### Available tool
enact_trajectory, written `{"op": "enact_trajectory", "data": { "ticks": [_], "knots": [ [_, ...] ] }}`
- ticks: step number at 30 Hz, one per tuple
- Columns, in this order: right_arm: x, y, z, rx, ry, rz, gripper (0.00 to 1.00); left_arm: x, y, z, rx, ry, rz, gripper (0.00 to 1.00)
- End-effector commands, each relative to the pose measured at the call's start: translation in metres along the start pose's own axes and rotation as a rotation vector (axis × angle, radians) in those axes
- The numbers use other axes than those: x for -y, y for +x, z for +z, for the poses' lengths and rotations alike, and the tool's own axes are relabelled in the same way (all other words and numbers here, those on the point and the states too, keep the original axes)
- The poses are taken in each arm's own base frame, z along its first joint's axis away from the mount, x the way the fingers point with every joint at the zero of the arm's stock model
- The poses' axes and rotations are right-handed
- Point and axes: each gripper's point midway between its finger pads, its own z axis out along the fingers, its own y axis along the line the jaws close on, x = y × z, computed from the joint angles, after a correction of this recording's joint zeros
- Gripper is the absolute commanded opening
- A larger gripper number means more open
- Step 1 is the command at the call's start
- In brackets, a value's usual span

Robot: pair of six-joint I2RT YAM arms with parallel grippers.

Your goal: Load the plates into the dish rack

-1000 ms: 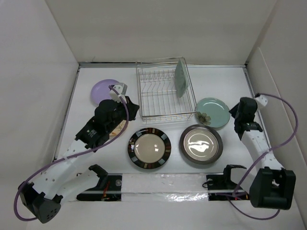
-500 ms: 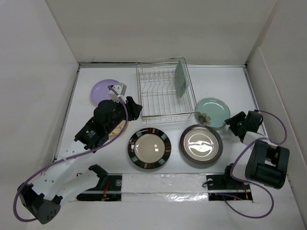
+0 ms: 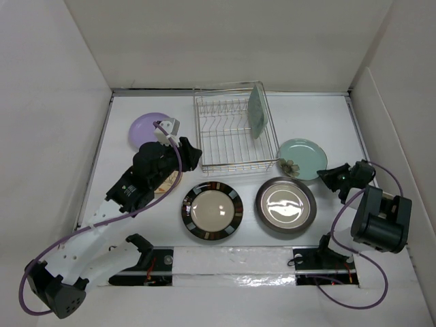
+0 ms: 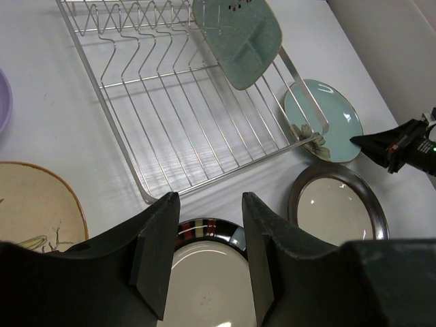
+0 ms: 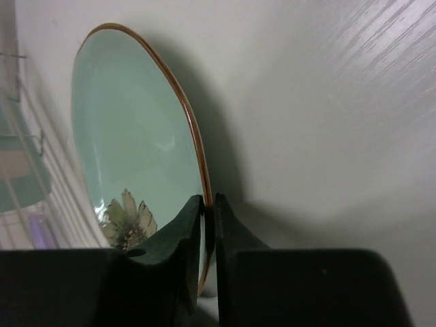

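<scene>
Right wrist view shows your right fingers pinched almost together on the right-hand rim of the pale green floral plate, which lies on the worktop just right of the dish rack.

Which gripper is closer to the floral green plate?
Right. The right gripper is at the rim of the pale green floral plate, fingertips either side of its edge. The left gripper hovers across the dish rack, by its other near corner.
</scene>
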Motion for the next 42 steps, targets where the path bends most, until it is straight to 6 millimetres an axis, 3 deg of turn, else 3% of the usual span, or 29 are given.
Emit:
{"op": "enact_trajectory", "data": {
  "ticks": [1, 6, 7, 9, 10, 12, 13, 16, 17, 19, 20, 23, 24, 25, 26, 27, 28, 30, 31, 32, 33, 34, 35, 36, 37, 38, 39, 41, 42],
  "knots": [
    [-0.008, -0.036, -0.008, 0.163, -0.006, 0.004, 0.05, 0.005, -0.009, 0.0, 0.034, 0.02, 0.003, 0.39],
    [-0.032, -0.078, -0.046, 0.367, 0.008, -0.026, 0.0, 0.006, -0.009, 0.001, 0.033, 0.023, 0.001, 0.39],
    [-0.049, -0.095, -0.065, 0.459, -0.026, -0.046, 0.0, 0.006, -0.008, 0.002, 0.031, 0.024, 0.003, 0.38],
    [-0.065, -0.104, -0.085, 0.518, -0.041, -0.073, 0.0, 0.006, -0.007, 0.002, 0.028, 0.022, 0.003, 0.38],
    [-0.094, -0.117, -0.108, 0.6, -0.093, -0.121, 0.0, 0.006, -0.007, 0.002, 0.028, 0.022, 0.003, 0.38],
    [-0.115, -0.125, -0.128, 0.654, -0.104, -0.161, 0.0, 0.006, -0.008, 0.002, 0.029, 0.024, 0.003, 0.38],
    [-0.145, -0.133, -0.148, 0.699, -0.153, -0.21, 0.0, 0.006, -0.007, 0.002, 0.027, 0.025, 0.003, 0.38],
    [-0.182, -0.136, -0.167, 0.715, -0.193, -0.285, 0.0, 0.007, -0.008, 0.002, 0.029, 0.031, 0.003, 0.38],
    [-0.217, -0.135, -0.183, 0.721, -0.269, -0.318, 0.0, 0.007, -0.008, 0.002, 0.03, 0.03, 0.003, 0.38],
    [-0.245, -0.131, -0.189, 0.709, -0.302, -0.372, 0.0, 0.007, -0.008, 0.002, 0.029, 0.031, 0.003, 0.39],
    [-0.285, -0.124, -0.208, 0.706, -0.395, -0.405, 0.0, 0.007, -0.008, 0.002, 0.03, 0.03, 0.003, 0.39],
    [-0.323, -0.112, -0.193, 0.657, -0.34, -0.514, 0.0, 0.007, -0.009, 0.002, 0.032, 0.028, 0.004, 0.39],
    [-0.362, -0.097, -0.211, 0.636, -0.4, -0.551, 0.0, 0.006, -0.01, 0.001, 0.036, 0.026, 0.006, 0.39],
    [-0.367, -0.091, -0.183, 0.621, -0.309, -0.622, 0.0, 0.006, -0.01, 0.0, 0.036, 0.026, 0.007, 0.39],
    [-0.381, -0.086, -0.179, 0.614, -0.294, -0.656, 0.0, 0.006, -0.01, 0.0, 0.039, 0.022, 0.008, 0.39],
    [-0.412, -0.079, -0.194, 0.616, -0.328, -0.681, 0.0, 0.005, -0.012, -0.001, 0.045, 0.018, 0.009, 0.39],
    [-0.415, -0.072, -0.158, 0.6, -0.231, -0.754, 0.0, 0.005, -0.012, -0.002, 0.048, 0.017, 0.011, 0.39],
    [-0.422, -0.065, -0.134, 0.551, -0.167, -0.823, 0.0, 0.003, -0.015, -0.003, 0.058, 0.01, 0.011, 0.39],
    [-0.447, -0.07, -0.144, 0.575, -0.196, -0.821, 0.0, 0.004, -0.015, -0.004, 0.061, 0.011, 0.012, 0.39],
    [-0.446, -0.061, -0.114, 0.554, -0.138, -0.862, 0.0, 0.004, -0.016, -0.004, 0.062, 0.012, 0.011, 0.39],
    [-0.448, -0.058, -0.109, 0.547, -0.107, -0.889, 0.0, 0.004, -0.016, -0.005, 0.065, 0.013, 0.01, 0.39],
    [-0.467, -0.064, -0.124, 0.597, -0.115, -0.89, 0.0, 0.004, -0.015, -0.005, 0.062, 0.017, 0.011, 0.39],
    [-0.467, -0.055, -0.1, 0.583, -0.066, -0.928, 0.0, 0.005, -0.015, -0.005, 0.061, 0.021, 0.011, 0.39],
    [-0.479, -0.063, -0.116, 0.628, -0.04, -0.934, 0.0, 0.007, -0.015, -0.004, 0.059, 0.027, 0.009, 0.39],
    [-0.47, -0.053, -0.094, 0.593, 0.002, -0.988, 0.0, 0.007, -0.015, -0.004, 0.058, 0.029, 0.009, 0.39],
    [-0.483, -0.064, -0.109, 0.65, 0.013, -0.952, 0.0, 0.007, -0.014, -0.004, 0.056, 0.029, 0.01, 0.39],
    [-0.474, -0.055, -0.084, 0.613, 0.073, -1.001, 0.0, 0.007, -0.015, -0.005, 0.058, 0.029, 0.009, 0.39],
    [-0.478, -0.06, -0.085, 0.636, 0.096, -0.988, 0.0, 0.007, -0.016, -0.006, 0.064, 0.028, 0.009, 0.39],
    [-0.476, -0.051, -0.074, 0.625, 0.114, -1.014, 0.0, 0.007, -0.017, -0.007, 0.067, 0.027, 0.009, 0.39]
  ]
}}
